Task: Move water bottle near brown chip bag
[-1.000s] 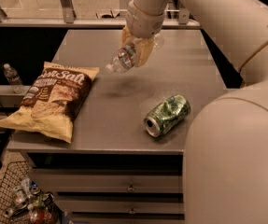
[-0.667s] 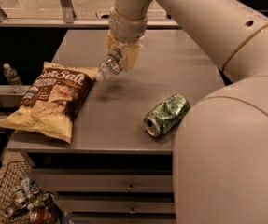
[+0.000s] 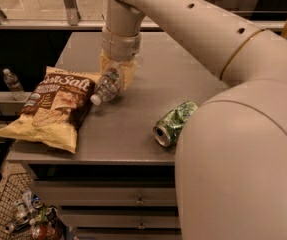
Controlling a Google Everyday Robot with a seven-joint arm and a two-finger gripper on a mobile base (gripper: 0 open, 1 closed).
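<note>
The water bottle (image 3: 106, 86) is a small clear ribbed bottle with a white cap pointing down-left. My gripper (image 3: 117, 73) is shut on the water bottle and holds it tilted just above the grey table (image 3: 133, 129), right beside the top right corner of the brown chip bag (image 3: 53, 108). The bag lies flat at the table's left front, dark brown with white "Sea Salt" lettering and tan-yellow ends. The bottle's cap is close to the bag's edge; I cannot tell whether the bottle rests on the table.
A crushed green can (image 3: 173, 123) lies at the right front of the table. My arm (image 3: 223, 84) fills the right side of the view. Another small bottle (image 3: 12, 81) stands beyond the table's left edge. A wire basket (image 3: 18, 214) with cans sits on the floor.
My gripper has carried the water bottle to the left and downward, from the middle of the table to right beside the chip bag.
</note>
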